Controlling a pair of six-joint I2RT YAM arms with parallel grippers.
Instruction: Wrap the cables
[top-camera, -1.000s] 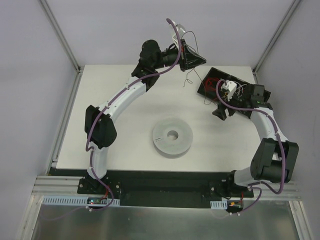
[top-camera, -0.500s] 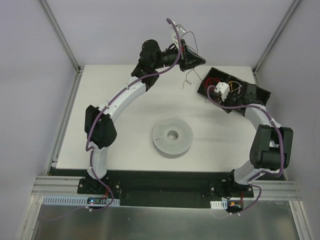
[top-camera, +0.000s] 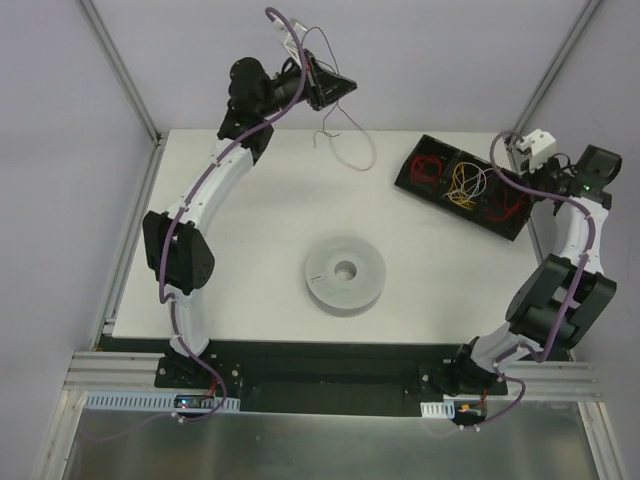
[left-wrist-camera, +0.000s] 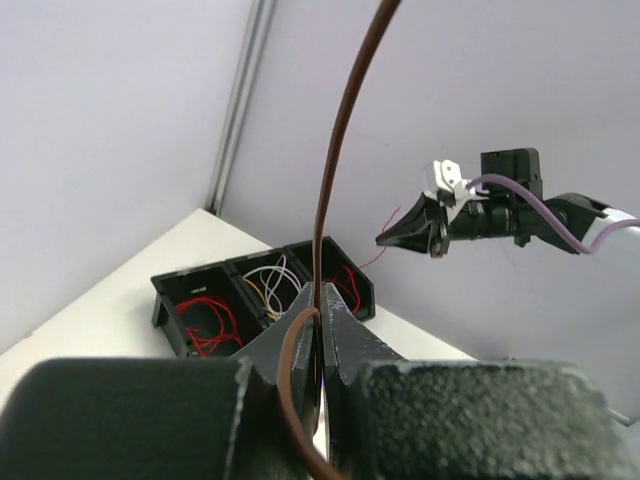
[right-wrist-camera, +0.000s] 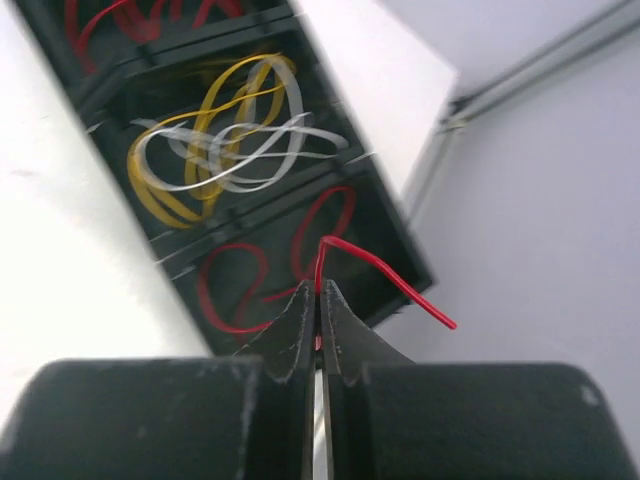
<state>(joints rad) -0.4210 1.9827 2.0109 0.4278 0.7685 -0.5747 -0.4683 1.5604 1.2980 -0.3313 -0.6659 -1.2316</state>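
The dark cable (left-wrist-camera: 330, 160) is up in the air over the far side of the tabletop (top-camera: 250, 200). It is pinched partway along in the left tool (left-wrist-camera: 320, 300), whose two fingers are pressed tight together on it. Part of it loops up above the tool, and the rest hangs down in loose curls. I cannot tell if the low end touches the tabletop. I think the arm holds it so high so that the long strand can hang free and not get knotted.

The grey spool (top-camera: 345, 275) lies flat in the middle of the tabletop, well apart from the cable. I see nothing wound on it, so the wrapping looks not yet begun.

At the far right sits a black tray (left-wrist-camera: 158, 300) with three boxes: red wires, then yellow and white ones, then red again. The right tool (right-wrist-camera: 320, 292) hangs above the end box. Its fingers are closed tight on a thin red wire (right-wrist-camera: 385, 268) that sticks out past the tips. My guess is that it is held up there so it comes away from the other wires.
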